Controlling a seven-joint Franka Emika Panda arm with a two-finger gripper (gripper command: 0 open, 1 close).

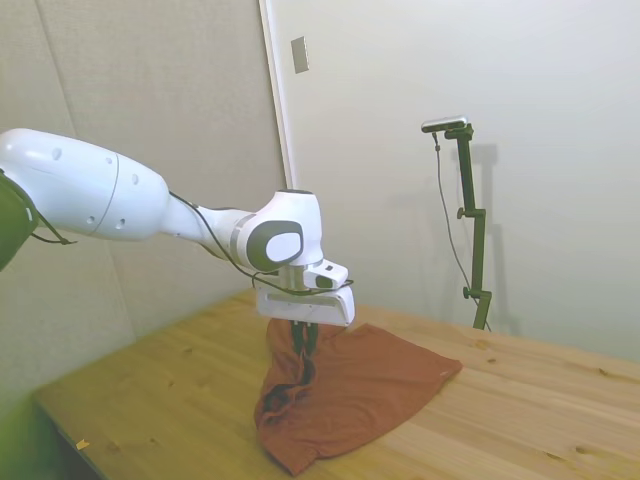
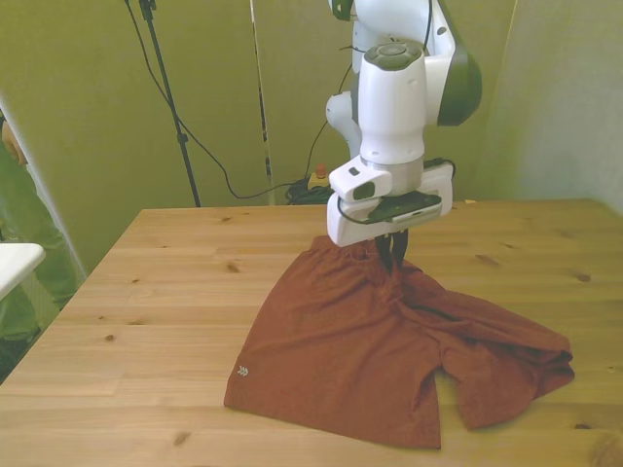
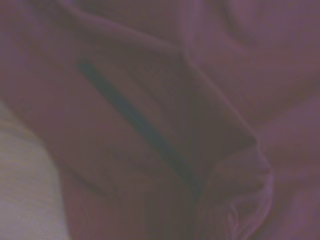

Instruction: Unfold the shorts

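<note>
We are counting one pair of shorts (image 2: 360, 350), one gripper (image 2: 393, 255) and one wooden surface (image 2: 165, 292).

In the front view the shorts are lying across the lower centre and lower right of the frame, resting on the surface. They are rust-brown. The leg toward the front view's left is lying fairly flat, with a small pale mark near its lower left corner. The leg toward the front view's right is lying rumpled and bunched, reaching out to the right edge of the cloth. The waist edge is rising toward the gripper in the middle of the frame.

In the side view the shorts (image 1: 345, 395) are sitting in the lower centre, with one ridge of cloth pulled up into a peak under the gripper (image 1: 303, 340).

The gripper is pointing straight down, and its dark fingers are closing on the raised fold at the waist; we are reading them as clamped on the cloth, with fabric gathered right up against them.

The wrist view is blurred. It is showing folds of the shorts (image 3: 210, 100) filling nearly the whole frame, with one dark pocket slit (image 3: 140, 125) running diagonally. A pale patch of the surface (image 3: 25, 190) is showing at the lower left.

We are observing no containers.
</note>
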